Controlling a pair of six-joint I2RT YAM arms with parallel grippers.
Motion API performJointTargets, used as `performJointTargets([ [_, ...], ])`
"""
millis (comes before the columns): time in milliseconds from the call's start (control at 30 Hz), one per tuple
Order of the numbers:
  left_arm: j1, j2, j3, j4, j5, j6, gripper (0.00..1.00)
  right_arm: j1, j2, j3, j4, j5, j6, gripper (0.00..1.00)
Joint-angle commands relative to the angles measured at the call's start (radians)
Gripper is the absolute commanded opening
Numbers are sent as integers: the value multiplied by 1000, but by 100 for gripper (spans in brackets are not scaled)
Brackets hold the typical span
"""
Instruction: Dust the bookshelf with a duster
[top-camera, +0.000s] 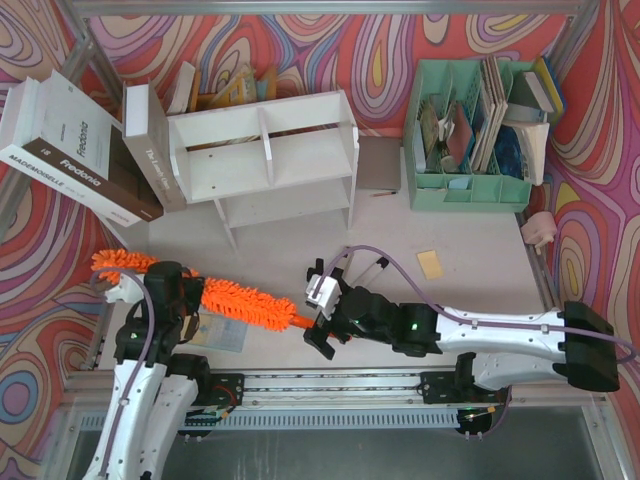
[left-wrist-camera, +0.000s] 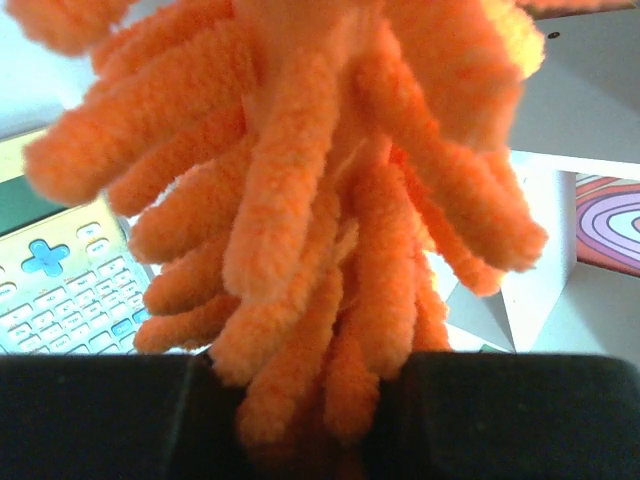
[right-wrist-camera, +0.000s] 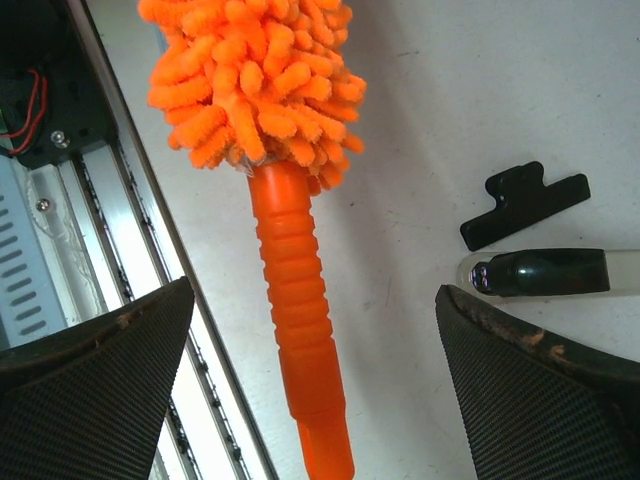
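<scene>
Top external view: your left gripper (top-camera: 172, 295) is clamped on the fluffy orange duster (top-camera: 245, 300) partway along its head, which stretches out to either side of the grip. The left wrist view shows the fibres pinched between the two black fingers (left-wrist-camera: 100, 420). Your right gripper (top-camera: 318, 325) stands wide apart at the handle end. In the right wrist view the ribbed orange handle (right-wrist-camera: 295, 290) lies between its fingers, touching neither. A black clip (right-wrist-camera: 525, 203) and a marker pen (right-wrist-camera: 545, 272) lie just beside one finger. The white bookshelf (top-camera: 270, 160) stands beyond both grippers, well apart from the duster.
</scene>
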Motion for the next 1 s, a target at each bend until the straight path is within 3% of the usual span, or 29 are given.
performJointTargets([
  [0, 4, -23, 30, -21, 15, 10, 0, 5, 34, -10, 26, -27, -24, 92],
  [600, 4, -59, 48, -35, 108, -72, 0, -2, 134, -20, 68, -56, -6, 80],
  [967, 4, -70, 40, -45, 132, -113, 0, -3, 135, -34, 75, -34, -7, 51],
])
